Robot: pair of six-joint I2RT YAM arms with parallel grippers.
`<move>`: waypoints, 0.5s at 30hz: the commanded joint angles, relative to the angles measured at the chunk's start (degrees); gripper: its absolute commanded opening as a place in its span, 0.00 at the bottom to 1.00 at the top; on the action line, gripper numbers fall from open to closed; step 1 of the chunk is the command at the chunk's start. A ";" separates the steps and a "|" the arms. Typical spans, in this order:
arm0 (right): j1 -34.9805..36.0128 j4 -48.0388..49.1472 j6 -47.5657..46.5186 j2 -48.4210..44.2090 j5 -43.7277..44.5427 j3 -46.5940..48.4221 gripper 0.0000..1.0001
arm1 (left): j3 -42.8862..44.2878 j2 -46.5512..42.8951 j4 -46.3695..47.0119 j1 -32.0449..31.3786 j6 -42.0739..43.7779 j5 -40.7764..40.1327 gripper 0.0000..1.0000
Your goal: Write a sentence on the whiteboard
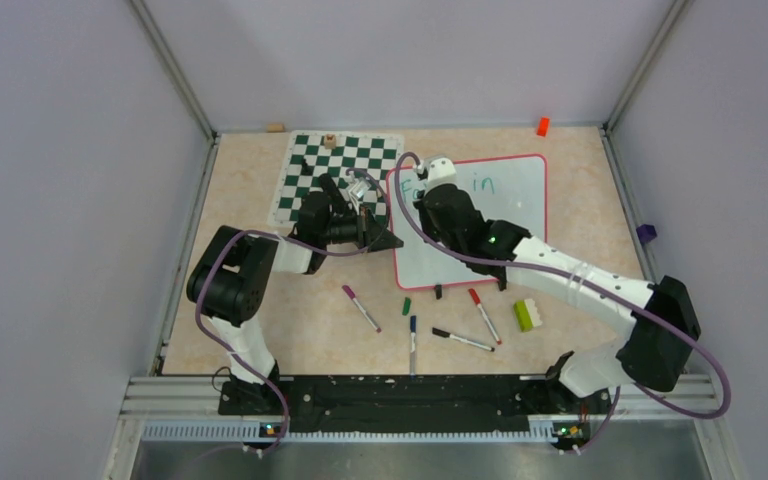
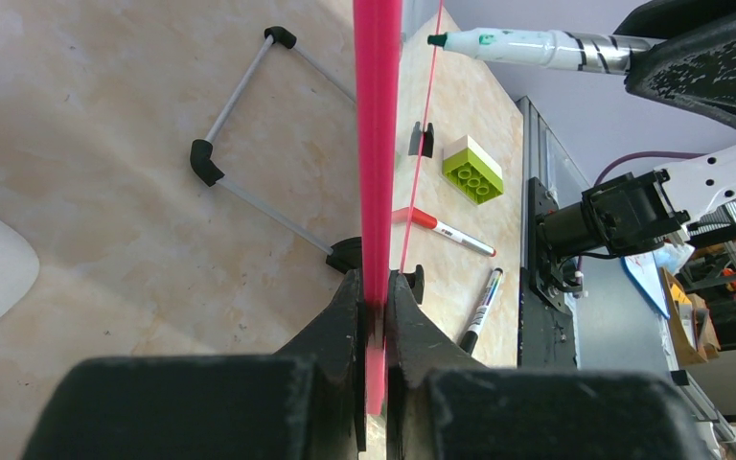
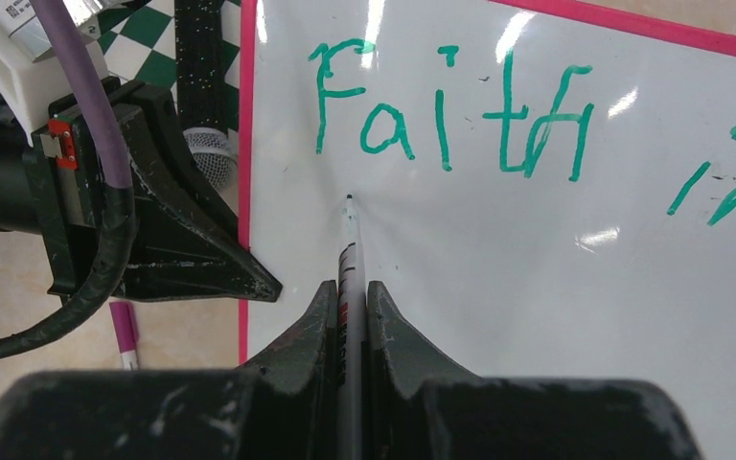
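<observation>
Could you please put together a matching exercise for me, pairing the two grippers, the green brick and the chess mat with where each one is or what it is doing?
Things:
1. left gripper
2. right gripper
3. green brick
4. chess mat

Places or states:
A. lying on the table on the near side of the whiteboard
B. shut on a marker aimed at the whiteboard
C. spread flat to the left of the whiteboard
D. clamped on the whiteboard's pink edge

Pairs: 1-D, 2-B, 3-A, 4-C.
</observation>
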 commanded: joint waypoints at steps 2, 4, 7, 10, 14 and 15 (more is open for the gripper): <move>0.52 1.73 -0.52 0.98 2.09 3.56 0.00 | 1.14 -0.44 0.22 -0.52 0.61 -0.96 0.00; 0.57 1.49 -0.56 1.21 2.52 3.57 0.00 | 1.13 -0.59 0.30 -0.53 0.72 -0.98 0.00; 0.56 0.74 -0.47 1.69 3.14 3.87 0.00 | 1.00 -0.68 0.27 -0.52 0.87 -0.91 0.00; 0.54 -0.14 -0.29 2.03 3.72 3.97 0.00 | 1.08 -0.68 0.24 -0.59 0.87 -0.93 0.00; 0.60 -1.11 -0.29 1.89 4.28 3.80 0.00 | 1.08 -0.64 0.15 -0.54 0.91 -0.96 0.00; 0.61 -1.27 -0.22 1.86 4.28 3.68 0.00 | 1.17 -0.65 0.05 -0.57 0.91 -0.98 0.00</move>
